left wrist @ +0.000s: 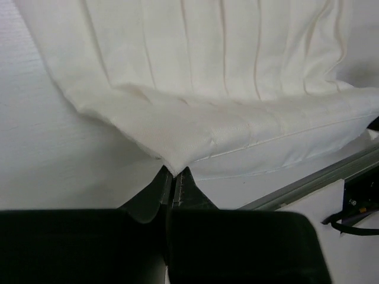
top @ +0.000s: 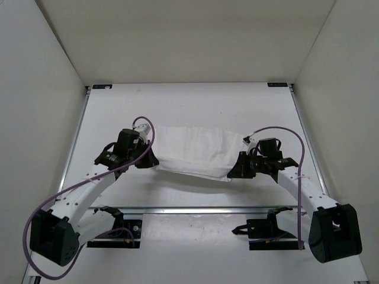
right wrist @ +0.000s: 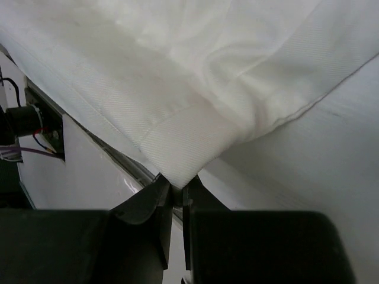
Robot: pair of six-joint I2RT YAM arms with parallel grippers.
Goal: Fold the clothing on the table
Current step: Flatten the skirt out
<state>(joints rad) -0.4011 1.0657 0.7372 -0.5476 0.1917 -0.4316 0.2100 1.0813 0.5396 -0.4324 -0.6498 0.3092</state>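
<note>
The clothing (top: 195, 151) is a plain white fabric piece stretched between my two arms over the middle of the table (top: 195, 103). Its near edge hangs lifted and sagging between the grippers, while the far part lies on the table. My left gripper (top: 152, 161) is shut on the near left corner of the clothing (left wrist: 237, 124); that corner pokes into the closed left gripper (left wrist: 174, 175). My right gripper (top: 234, 173) is shut on the near right corner, and in its wrist view the clothing (right wrist: 177, 89) tapers into the pinched right gripper (right wrist: 177, 188).
A metal rail (top: 195, 209) runs across the table just in front of the arm bases. White upright walls (top: 41, 89) close in the left, right and far sides. Rails (top: 77, 139) border the table's edges.
</note>
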